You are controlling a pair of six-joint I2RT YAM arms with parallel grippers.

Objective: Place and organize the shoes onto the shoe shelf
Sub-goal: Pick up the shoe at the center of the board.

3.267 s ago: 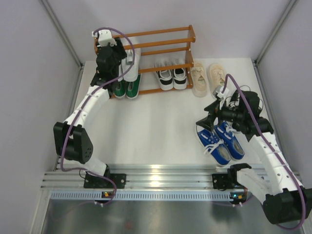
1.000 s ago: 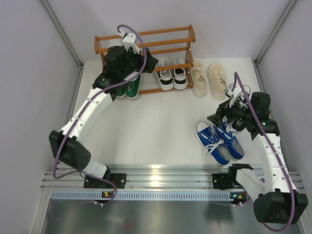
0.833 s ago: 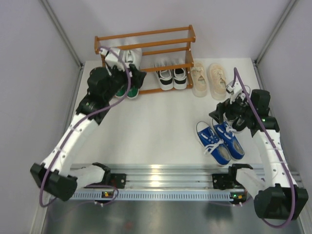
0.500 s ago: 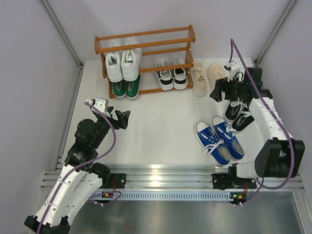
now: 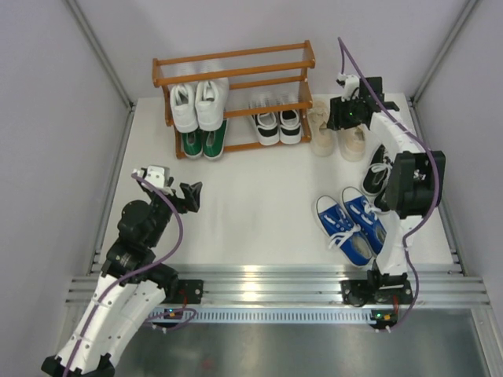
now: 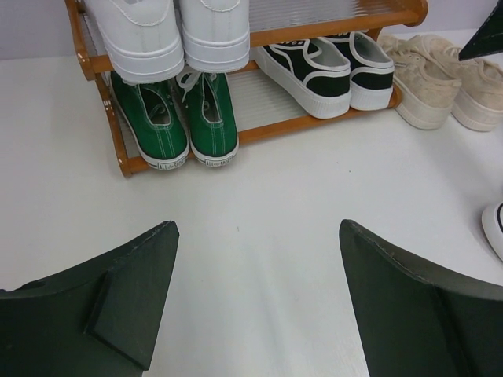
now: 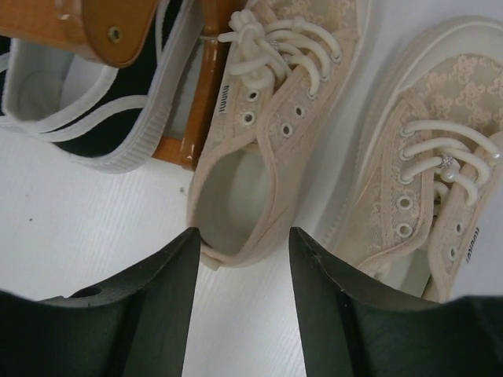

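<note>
The shoe shelf [image 5: 267, 52] stands at the back with a white pair [image 5: 196, 106] on its middle tier, and below it a green pair [image 5: 203, 143] and a black-and-white pair [image 5: 277, 126]. A beige pair [image 5: 336, 129] lies on the table right of the shelf. My right gripper [image 5: 339, 118] hovers over it, jaws partly apart and open, its fingertips flanking the heel of the left beige shoe [image 7: 271, 133] without pinching it. A blue pair [image 5: 355, 226] sits near right, and the black canvas pair [image 5: 379, 177] is partly hidden by the right arm. My left gripper [image 5: 191, 196] is wide open over bare table.
The shelf's corner post [image 7: 204, 94] stands close to the left of the right gripper [image 7: 244, 233]. Grey walls close in the table on three sides. A metal rail [image 5: 259, 283] runs along the near edge. Bare table lies under the left gripper [image 6: 258, 236].
The left arm pulled back from the shelf to the near left, leaving the white pair on the middle tier. The right arm swung from the black shoes to the beige pair, jaws narrowing.
</note>
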